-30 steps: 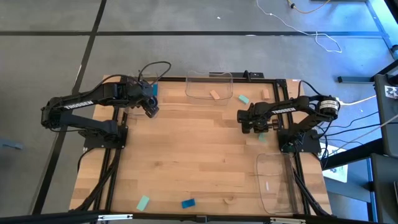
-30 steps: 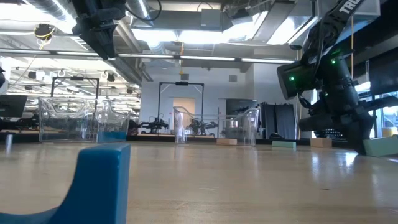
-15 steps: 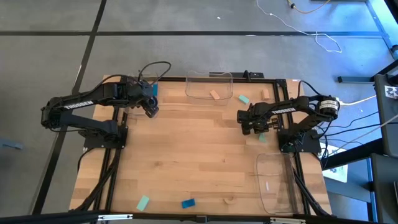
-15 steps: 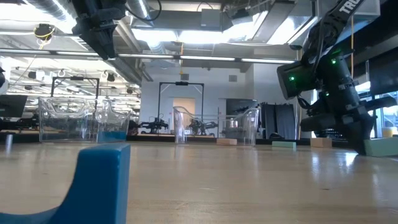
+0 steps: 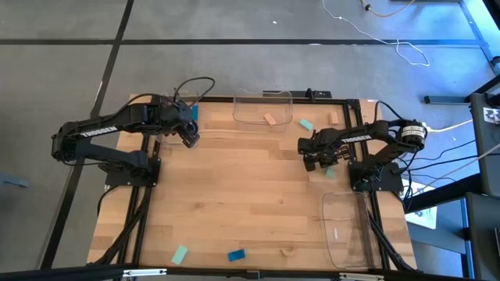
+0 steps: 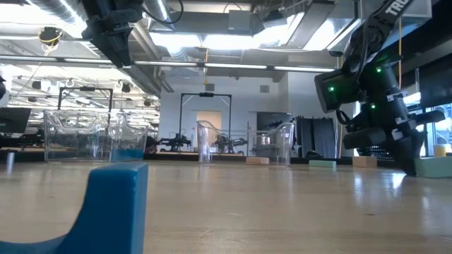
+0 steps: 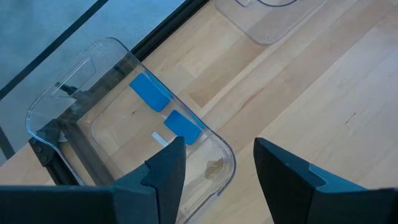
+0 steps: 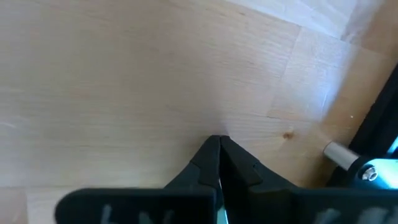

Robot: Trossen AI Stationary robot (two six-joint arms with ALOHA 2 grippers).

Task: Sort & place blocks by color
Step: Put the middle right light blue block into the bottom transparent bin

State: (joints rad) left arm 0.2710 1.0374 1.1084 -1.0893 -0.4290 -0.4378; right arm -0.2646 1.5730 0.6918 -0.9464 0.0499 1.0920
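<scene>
Left wrist view: two blue blocks [image 7: 166, 110].

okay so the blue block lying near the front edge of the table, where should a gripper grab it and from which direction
Judging by the high view, the blue block lies flat and slightly skewed, with open wood all around it. Probably best to come straight down from above and close the jaws across its two long sides, on the narrow width, wrist turned to match the skew.
</scene>
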